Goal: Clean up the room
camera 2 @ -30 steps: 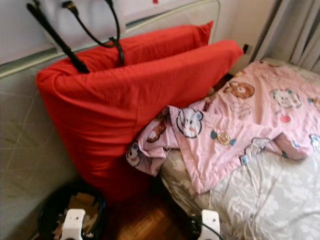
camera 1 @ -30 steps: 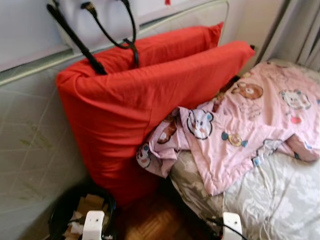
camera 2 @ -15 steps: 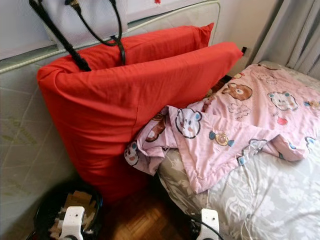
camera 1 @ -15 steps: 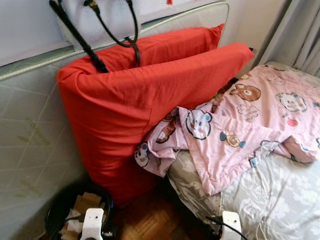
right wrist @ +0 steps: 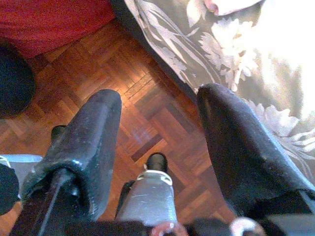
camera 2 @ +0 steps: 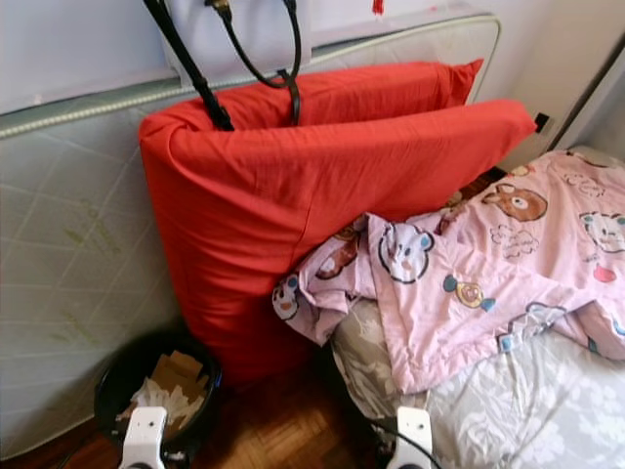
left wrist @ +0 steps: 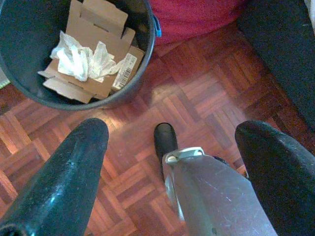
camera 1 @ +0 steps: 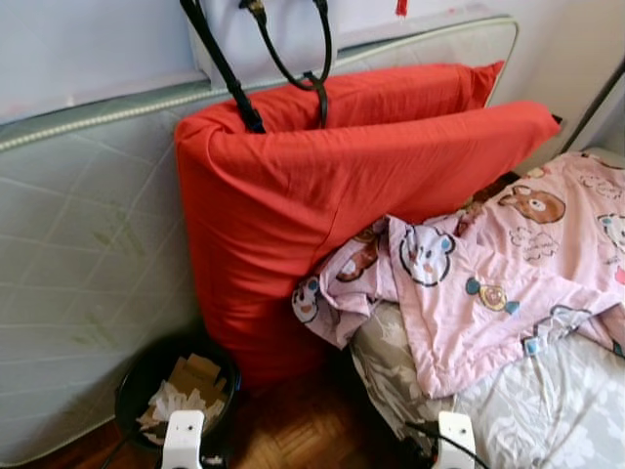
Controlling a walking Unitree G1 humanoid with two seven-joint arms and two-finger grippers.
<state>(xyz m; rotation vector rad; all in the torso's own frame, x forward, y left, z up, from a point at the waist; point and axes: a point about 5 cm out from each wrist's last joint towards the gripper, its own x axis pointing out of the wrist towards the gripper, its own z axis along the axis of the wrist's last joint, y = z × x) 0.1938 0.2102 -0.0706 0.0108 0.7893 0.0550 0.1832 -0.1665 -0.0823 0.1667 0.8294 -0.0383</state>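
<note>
A big red cushion (camera 1: 322,195) stands folded against a pale mattress (camera 1: 88,244) that leans on the wall. A pink bear-print blanket (camera 1: 488,283) lies crumpled on the bed and hangs over its corner, touching the cushion. A black waste bin (camera 1: 132,376) on the floor holds cardboard (left wrist: 98,19) and crumpled paper (left wrist: 78,56). My left gripper (left wrist: 172,130) hangs open above the parquet beside the bin. My right gripper (right wrist: 161,96) hangs open over the floor by the bed's edge. Nothing is between the fingers of either one.
The bed has a grey floral sheet (camera 1: 547,401). Black bag straps (camera 1: 229,68) drape over the cushion's top. A narrow strip of parquet floor (camera 1: 293,430) lies between bin and bed. Parquet floor shows below the left gripper.
The whole picture has shifted right and the bin shows more fully, so the camera has turned left. The cushion, blanket and bin have not moved. Both arms hang as before.
</note>
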